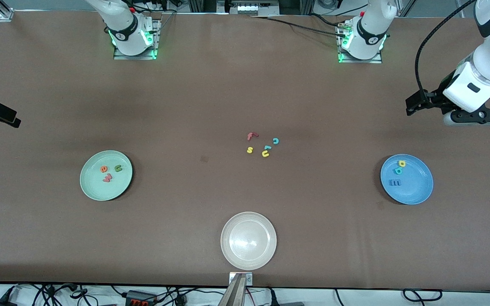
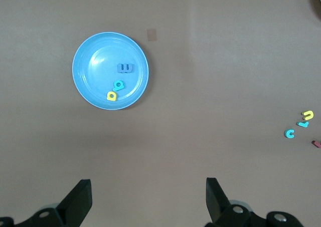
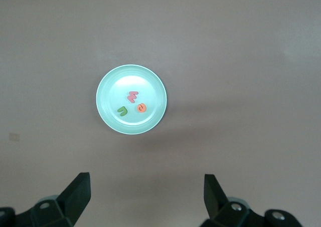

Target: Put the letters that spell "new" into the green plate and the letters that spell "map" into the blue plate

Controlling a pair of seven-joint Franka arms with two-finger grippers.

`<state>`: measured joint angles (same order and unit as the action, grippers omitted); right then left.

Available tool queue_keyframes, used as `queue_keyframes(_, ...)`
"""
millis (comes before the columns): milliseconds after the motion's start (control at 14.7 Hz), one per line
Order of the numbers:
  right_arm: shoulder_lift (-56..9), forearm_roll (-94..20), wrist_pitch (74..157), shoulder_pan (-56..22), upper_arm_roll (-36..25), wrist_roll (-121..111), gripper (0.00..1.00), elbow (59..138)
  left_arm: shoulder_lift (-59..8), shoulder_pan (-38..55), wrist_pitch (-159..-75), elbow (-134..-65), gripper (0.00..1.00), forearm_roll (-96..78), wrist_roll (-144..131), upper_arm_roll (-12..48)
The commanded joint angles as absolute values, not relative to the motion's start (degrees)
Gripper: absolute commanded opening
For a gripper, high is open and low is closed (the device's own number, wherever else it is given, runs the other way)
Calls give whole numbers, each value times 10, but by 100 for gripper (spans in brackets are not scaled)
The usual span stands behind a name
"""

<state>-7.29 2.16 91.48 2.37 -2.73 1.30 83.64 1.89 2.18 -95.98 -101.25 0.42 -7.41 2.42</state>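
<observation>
Nearest us sat the beige plate [image 1: 248, 240]; the left gripper [image 2: 149, 199] and right gripper [image 3: 147, 197] hung spread wide (both empty), high over the table [image 1: 211, 85].

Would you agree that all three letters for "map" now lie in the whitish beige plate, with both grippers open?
Not quite: the blue "m", teal "a" and yellow "p" lie in the blue plate, as the front view shows. Both grippers are indeed open.

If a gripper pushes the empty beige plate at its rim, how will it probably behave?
The beige plate looks rigid, shallow and wide, so it would probably slide flat on the table and not tip. Its gloss suggests a smooth, somewhat slippery surface. With nothing in it, it is likely to move easily.
</observation>
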Motion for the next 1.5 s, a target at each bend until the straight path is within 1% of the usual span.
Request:
queue_keyframes(0, -36, 33, 908, 75, 32, 4, 100, 864, 15, 23, -948, -998, 100, 12, -62, 23)
queue_keyframes(68, -35, 39, 894, 74, 33, 4, 100, 864, 15, 22, -948, -998, 100, 12, -62, 23)
queue_keyframes(272, -25, 40, 897, 74, 33, 5, 100, 878, 15, 20, -947, -998, 100, 11, -62, 23)
queue_keyframes(613, 33, 36, 925, 74, 34, 7, 100, 963, 15, 25, -947, -998, 100, 11, -62, 23)
queue_keyframes(954, 64, 36, 920, 75, 33, 6, 100, 998, 15, 25, -946, -998, 100, 11, -62, 23)
queue_keyframes(1430, 69, 37, 918, 74, 33, -4, 100, 1005, 15, 26, -945, -998, 100, 11, -62, 24)
